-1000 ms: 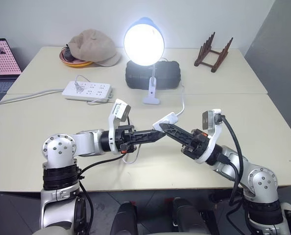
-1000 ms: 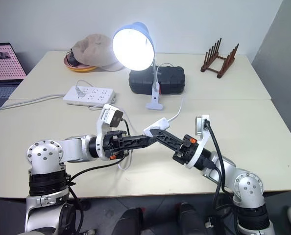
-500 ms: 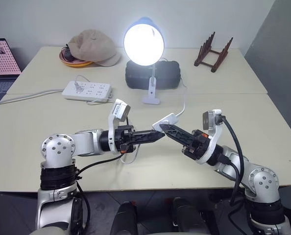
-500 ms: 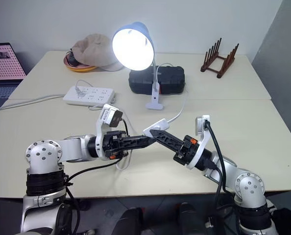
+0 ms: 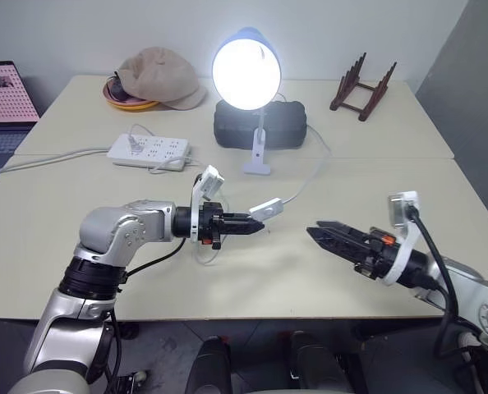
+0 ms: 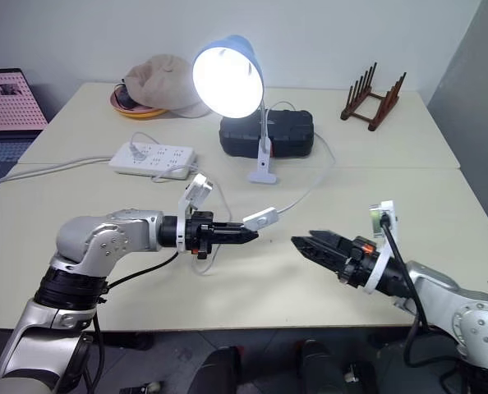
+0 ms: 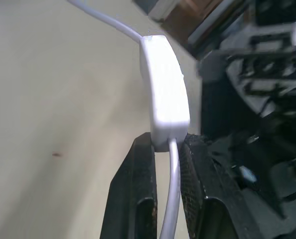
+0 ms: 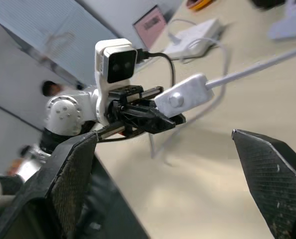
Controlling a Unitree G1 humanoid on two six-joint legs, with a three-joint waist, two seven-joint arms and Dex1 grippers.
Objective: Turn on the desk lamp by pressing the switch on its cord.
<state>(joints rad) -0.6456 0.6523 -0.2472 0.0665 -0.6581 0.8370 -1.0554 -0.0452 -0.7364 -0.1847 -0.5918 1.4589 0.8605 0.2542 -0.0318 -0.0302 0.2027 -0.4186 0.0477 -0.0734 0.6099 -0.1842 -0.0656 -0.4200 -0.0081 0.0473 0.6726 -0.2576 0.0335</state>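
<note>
The desk lamp (image 5: 246, 72) stands lit at the table's middle back, its white clip base (image 5: 255, 167) on the tabletop. Its thin white cord (image 5: 303, 182) runs forward to the small white switch (image 5: 266, 208), which hangs just above the table. My left gripper (image 5: 256, 223) is shut on the cord right at the switch's near end; the left wrist view shows both fingers (image 7: 138, 164) pinching it below the switch (image 7: 164, 84). My right gripper (image 5: 316, 234) is open and holds nothing, off to the right of the switch, its fingers (image 8: 73, 174) wide apart.
A white power strip (image 5: 148, 151) lies at the back left with its cable trailing left. Behind the lamp sits a black case (image 5: 259, 125). A beige hat (image 5: 158, 75) rests on an orange bowl, a wooden rack (image 5: 361, 86) stands back right, and a laptop (image 5: 6, 90) far left.
My right gripper has opened, let go of the switch and drawn back to the right. The left gripper has moved forward and lower, keeping the cord. The lamp stays lit.
</note>
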